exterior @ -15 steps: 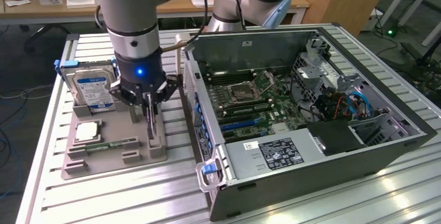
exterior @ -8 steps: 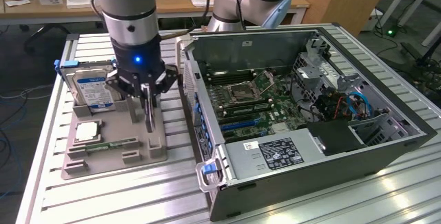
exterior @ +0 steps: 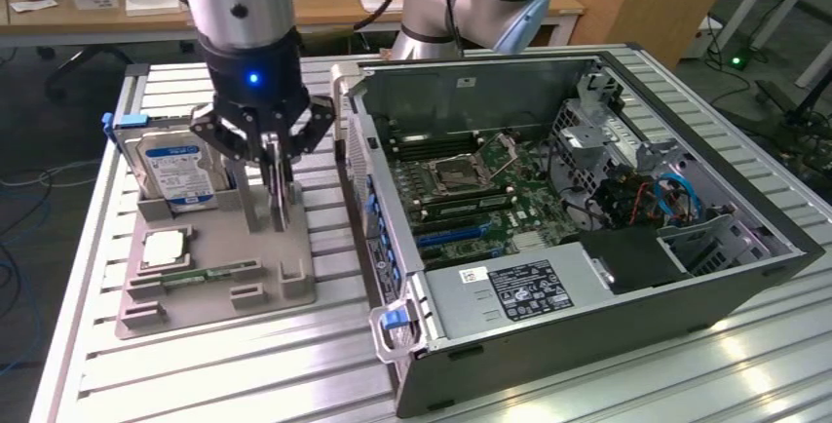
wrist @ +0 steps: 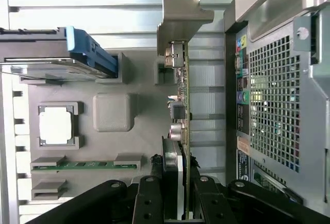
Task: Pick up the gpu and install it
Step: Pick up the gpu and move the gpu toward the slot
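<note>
Here we were: the pincer was closed on the graphics card, one finger against each face, pinching its upper edge well clear of the metal bracket. The card stood on edge over the grey tray, on the tray's side nearest the computer case. Whether it had left its slot, I couldn't tell. It looked a stiff card and a light one, but delicate. Small parts lined one face, so the black cooler and the plain board edge seemed the safe places to squeeze. A hold far from the bracket might let that heavier end droop. On the tray's side away from the case stood the hard drive, and a memory stick stood on its long edge in the tray's clips. The tray sat on the slatted tabletop.
</note>
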`<state>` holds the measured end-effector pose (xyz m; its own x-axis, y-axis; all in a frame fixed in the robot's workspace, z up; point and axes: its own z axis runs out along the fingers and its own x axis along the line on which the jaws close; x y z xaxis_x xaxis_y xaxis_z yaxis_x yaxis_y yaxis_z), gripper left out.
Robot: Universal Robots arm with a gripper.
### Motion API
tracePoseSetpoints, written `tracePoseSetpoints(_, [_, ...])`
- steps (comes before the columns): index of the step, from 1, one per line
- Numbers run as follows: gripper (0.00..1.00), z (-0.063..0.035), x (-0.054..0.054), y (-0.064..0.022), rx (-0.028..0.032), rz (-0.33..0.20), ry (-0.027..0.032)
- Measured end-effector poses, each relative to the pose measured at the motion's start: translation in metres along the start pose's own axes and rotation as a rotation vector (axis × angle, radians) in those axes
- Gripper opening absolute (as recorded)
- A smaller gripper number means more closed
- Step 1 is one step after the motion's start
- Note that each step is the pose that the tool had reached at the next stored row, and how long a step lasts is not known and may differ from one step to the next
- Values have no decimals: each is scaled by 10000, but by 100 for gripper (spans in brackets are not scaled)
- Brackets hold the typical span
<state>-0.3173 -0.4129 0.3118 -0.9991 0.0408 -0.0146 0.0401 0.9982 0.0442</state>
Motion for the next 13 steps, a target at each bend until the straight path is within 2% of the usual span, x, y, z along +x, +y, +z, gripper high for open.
tracePoseSetpoints(13, [28,-556,-8,25,-17,0,1])
